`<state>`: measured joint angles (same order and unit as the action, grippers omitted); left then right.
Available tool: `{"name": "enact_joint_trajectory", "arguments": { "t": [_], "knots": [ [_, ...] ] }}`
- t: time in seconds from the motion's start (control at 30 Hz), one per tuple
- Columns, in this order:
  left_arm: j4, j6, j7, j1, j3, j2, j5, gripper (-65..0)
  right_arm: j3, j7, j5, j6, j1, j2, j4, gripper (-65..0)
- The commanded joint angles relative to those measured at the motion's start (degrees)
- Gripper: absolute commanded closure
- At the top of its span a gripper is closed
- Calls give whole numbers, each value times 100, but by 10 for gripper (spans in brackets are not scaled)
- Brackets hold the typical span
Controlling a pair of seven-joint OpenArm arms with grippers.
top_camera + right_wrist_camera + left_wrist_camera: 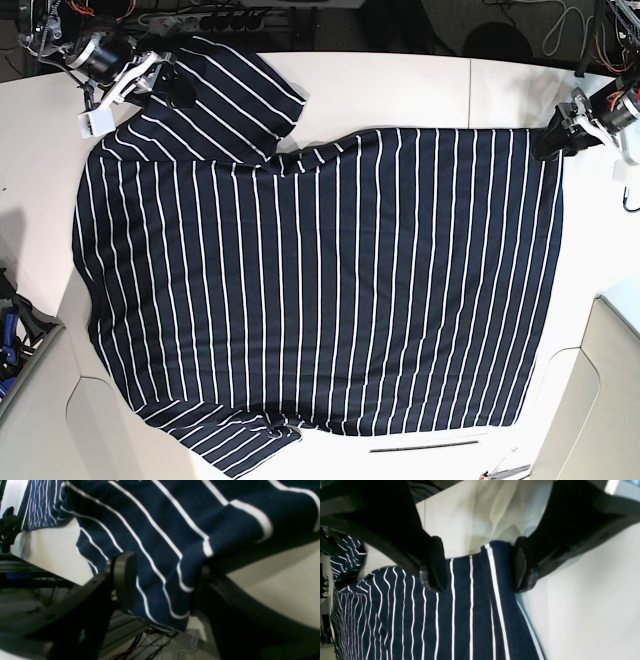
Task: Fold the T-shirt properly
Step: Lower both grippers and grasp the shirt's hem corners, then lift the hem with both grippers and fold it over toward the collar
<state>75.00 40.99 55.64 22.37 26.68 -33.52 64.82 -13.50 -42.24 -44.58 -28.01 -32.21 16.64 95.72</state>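
Note:
The T-shirt (320, 280), navy with thin white stripes, lies spread flat on the white table (400, 80). One sleeve is folded over at the far left corner. My left gripper (550, 140) sits at the shirt's far right corner. In the left wrist view that gripper (480, 565) is open, and its fingers (436, 563) straddle the corner of the T-shirt (460, 610). My right gripper (165, 80) is at the folded sleeve. In the right wrist view it (162, 585) stands open with the sleeve of the T-shirt (160, 542) hanging between its fingers (123, 580) at the table's edge.
Cables and a power strip (200, 15) run behind the table's far edge. A thin dark rod (425, 447) lies near the front edge. Blue tools (10, 340) sit off the left side. Floor cables (140, 645) show below the table edge.

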Motion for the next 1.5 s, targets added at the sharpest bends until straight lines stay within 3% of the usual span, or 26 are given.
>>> {"name": "enact_joint_trajectory", "arguments": {
  "t": [0.0, 0.1, 0.23, 0.3, 0.4, 0.43, 0.5, 0.67, 0.93, 1.27, 1.47],
  "knots": [
    [-7, -99, 374, 122, -20, -59, -328, -436, 7, -323, 254, 59, -68, 33, -4, -317],
    [-7, -99, 326, 131, -20, -59, -284, -417, 7, -321, 254, 59, -68, 33, -4, -317],
    [-7, -99, 140, 129, -20, -61, -284, -189, 7, -321, 256, 59, -68, 33, -4, -313],
    [-7, -99, -48, 129, -20, -61, -286, -118, 7, -317, 254, 59, -66, 33, -4, -244],
    [-7, -99, -267, 127, -20, -61, -289, -114, 7, -317, 254, 48, -50, 33, -4, -35],
    [-7, -99, -293, 127, -20, -63, -289, -96, 7, -319, 256, -50, -52, 33, -4, 0],
    [-7, -99, -293, 127, -7, -63, -286, -10, 7, -323, 251, -356, -52, 31, -2, 0],
    [22, -99, -269, 61, 2, -74, -282, 0, -105, -573, -52, -387, -55, -35, 221, 0],
    [542, -99, -273, 46, 334, -94, -247, 0, -1025, -793, -669, -404, -52, -435, 1392, 0],
    [890, -99, -348, -468, 623, -37, -302, 0, -1547, -774, -660, -483, 590, -433, 1803, 0],
    [887, -99, -789, -994, 621, 118, -1130, 0, -1545, -772, -431, -483, 1279, -431, 1440, 0]
  ]
}}
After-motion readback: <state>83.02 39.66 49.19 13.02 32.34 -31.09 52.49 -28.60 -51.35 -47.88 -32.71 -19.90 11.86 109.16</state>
